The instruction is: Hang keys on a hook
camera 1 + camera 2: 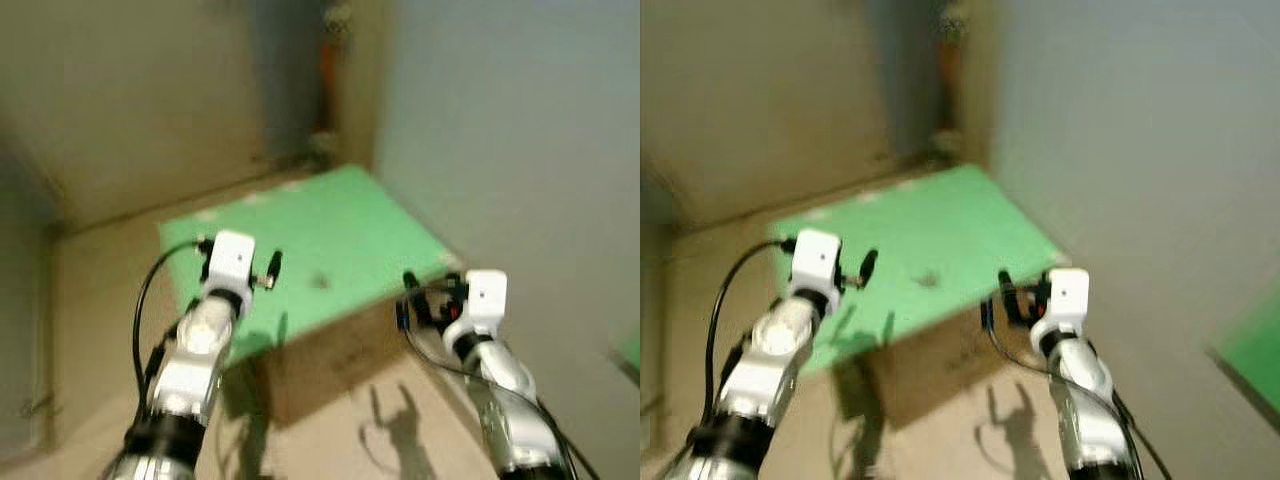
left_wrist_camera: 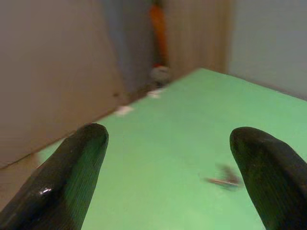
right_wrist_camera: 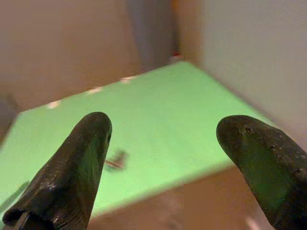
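A flat bright green sheet covers the brown cardboard-coloured box at the centre of the frame. A small dark blurred object marks the green. The floor is beige, the wall at right pale grey-blue. An orange streak stands at top centre. Silver arms carry white wrist blocks and glossy black fingers.

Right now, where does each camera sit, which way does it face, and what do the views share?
Head eyes: look forward and down; both silver arms, green-topped box, keys.
Left wrist: along the left gripper, open, toward the keys.
Right wrist: along the right gripper, open, over the box edge.
Shared: green top, keys.
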